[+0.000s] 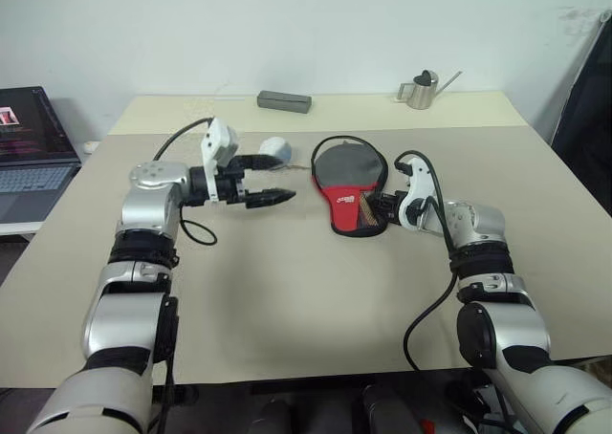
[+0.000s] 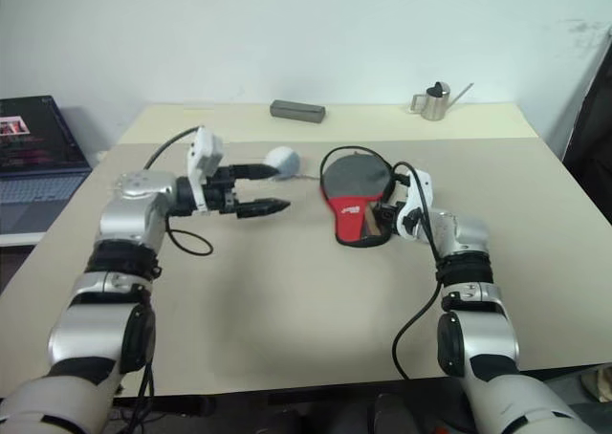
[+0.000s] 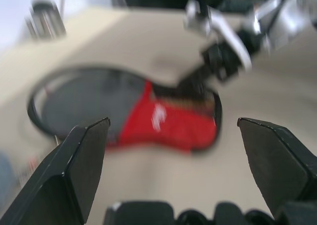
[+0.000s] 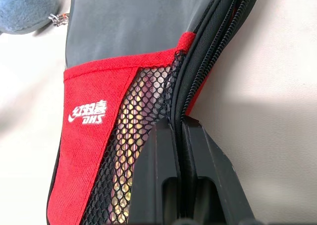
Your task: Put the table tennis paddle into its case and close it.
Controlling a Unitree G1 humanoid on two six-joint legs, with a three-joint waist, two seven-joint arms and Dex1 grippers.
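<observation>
Progress looks well along: the case (image 1: 350,187) lies flat on the table (image 1: 287,300), just right of centre, and a glimpse of light wood through its red mesh pocket (image 4: 126,150) suggests the paddle is already inside, though its blade cannot be made out. What seems left is the closing. The zipper rim (image 4: 208,61) along the case's right side looks not fully drawn, but how far it stands open I cannot tell.

At about four o'clock of the case, the right gripper (image 1: 387,207) has its two black fingers (image 4: 171,185) pressed together on that rim at the handle end, pinching the fabric edge between them. The left gripper (image 1: 271,181) hovers above the table at about nine o'clock of the case, well apart from it, its fingers (image 3: 81,160) spread wide and holding nothing.

A small grey-blue plush ball (image 1: 274,151) sits at ten o'clock of the case, tethered near its round end.

Bare and beige, the table top has a paler strip along its far edge. On that strip, a grey block (image 1: 284,101) rests at twelve o'clock and a small metal watering can (image 1: 421,90) at one o'clock. Behind is a plain white wall. An open laptop (image 1: 33,157) stands on a lower surface beyond the table's nine o'clock side.
</observation>
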